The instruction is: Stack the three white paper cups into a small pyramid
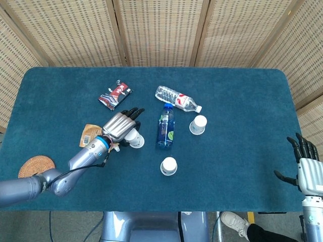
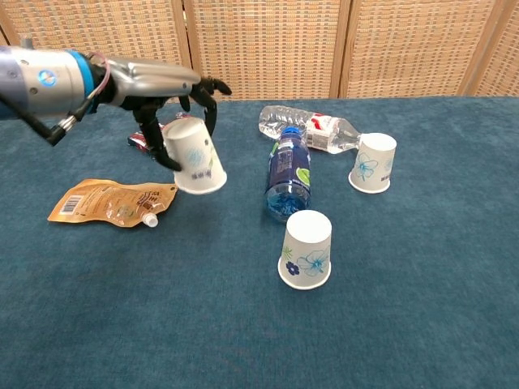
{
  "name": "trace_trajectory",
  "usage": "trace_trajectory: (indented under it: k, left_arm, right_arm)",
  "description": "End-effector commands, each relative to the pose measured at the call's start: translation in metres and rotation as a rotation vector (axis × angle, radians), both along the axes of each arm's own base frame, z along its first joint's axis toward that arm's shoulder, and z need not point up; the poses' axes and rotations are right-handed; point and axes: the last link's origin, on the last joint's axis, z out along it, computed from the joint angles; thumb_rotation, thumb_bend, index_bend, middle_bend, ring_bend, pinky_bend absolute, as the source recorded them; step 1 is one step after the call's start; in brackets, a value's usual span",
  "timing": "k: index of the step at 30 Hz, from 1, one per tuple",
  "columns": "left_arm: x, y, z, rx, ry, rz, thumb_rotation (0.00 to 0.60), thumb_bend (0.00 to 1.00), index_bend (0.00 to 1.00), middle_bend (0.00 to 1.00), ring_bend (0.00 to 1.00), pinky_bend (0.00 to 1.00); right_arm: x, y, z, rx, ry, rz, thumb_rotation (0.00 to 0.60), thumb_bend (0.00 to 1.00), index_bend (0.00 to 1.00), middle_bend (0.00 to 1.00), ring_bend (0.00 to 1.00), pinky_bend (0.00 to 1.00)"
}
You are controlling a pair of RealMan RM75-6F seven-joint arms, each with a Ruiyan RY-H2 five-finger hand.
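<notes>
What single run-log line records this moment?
left hand: holds lifted cup | right hand: open, table edge | two cups: inverted on table | pyramid: not started

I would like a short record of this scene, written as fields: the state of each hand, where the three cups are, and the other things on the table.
left hand: holds the lifted cup, tilted, off the table
right hand: open, at the table's right edge, holds nothing
near cup: upside down, alone in front
far cup: upside down, beside the clear bottle
blue bottle: lying between the cups
other things: orange pouch, red packet, woven coaster
pyramid: not begun
</notes>
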Motion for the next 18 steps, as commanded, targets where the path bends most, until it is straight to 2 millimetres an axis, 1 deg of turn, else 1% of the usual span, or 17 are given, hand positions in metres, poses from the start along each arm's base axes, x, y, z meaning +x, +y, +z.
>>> trace_trajectory:
  k: [1,4,9,18]
  left_arm:
    - [-0.007,-0.012,0.000,-0.035,0.012,-0.015,0.600,0.19,0.46,0.00,0.05,0.20]
    - [-0.009,-0.020,-0.004,-0.056,0.024,-0.041,0.600,0.19,0.46,0.00,0.05,0.20]
    - [-0.008,-0.032,-0.016,-0.084,0.025,-0.076,0.600,0.19,0.46,0.00,0.05,0.20]
    - [0.004,-0.046,-0.036,-0.142,0.020,-0.123,0.600,0.19,0.46,0.00,0.05,0.20]
  right_arm:
    - [0.001,0.000,0.000,0.000,0.001,0.001,0.600,0.15,0.15,0.00,0.00,0.05]
    - [0.001,0.001,-0.001,0.002,0.004,0.001,0.600,0.15,0.15,0.00,0.00,0.05]
    - [0.003,0.001,-0.002,0.004,0.007,0.008,0.600,0.15,0.15,0.00,0.00,0.05]
    - [0.002,0.002,0.000,-0.002,0.000,0.006,0.600,0.15,0.15,0.00,0.00,0.05]
